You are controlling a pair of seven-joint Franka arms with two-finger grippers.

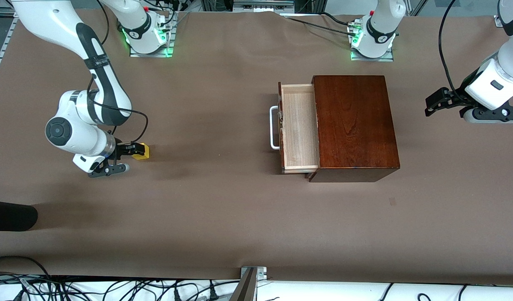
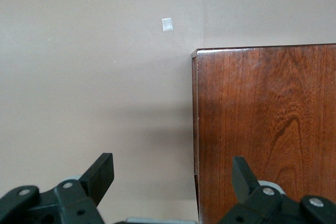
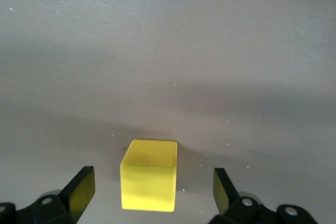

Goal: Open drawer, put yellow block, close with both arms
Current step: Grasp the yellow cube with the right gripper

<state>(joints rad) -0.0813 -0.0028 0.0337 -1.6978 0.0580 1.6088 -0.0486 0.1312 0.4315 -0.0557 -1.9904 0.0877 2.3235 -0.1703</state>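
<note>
The drawer (image 1: 297,125) stands pulled out of the dark reddish-brown box (image 1: 354,125), its pale tray empty and its white handle (image 1: 274,127) toward the right arm's end. The yellow block (image 1: 141,151) sits on the table near the right arm's end. My right gripper (image 1: 132,150) is low at the block, open, with one finger (image 3: 80,191) on each side of the block (image 3: 149,177) and gaps between. My left gripper (image 1: 433,103) is open and empty, up in the air at the left arm's end beside the box (image 2: 268,129).
A brown cloth covers the table (image 1: 223,209). A black object (image 1: 10,215) lies at the right arm's end, nearer to the front camera. A metal bracket (image 1: 252,278) stands at the table's front edge. A small pale patch (image 2: 167,24) lies on the cloth near the box.
</note>
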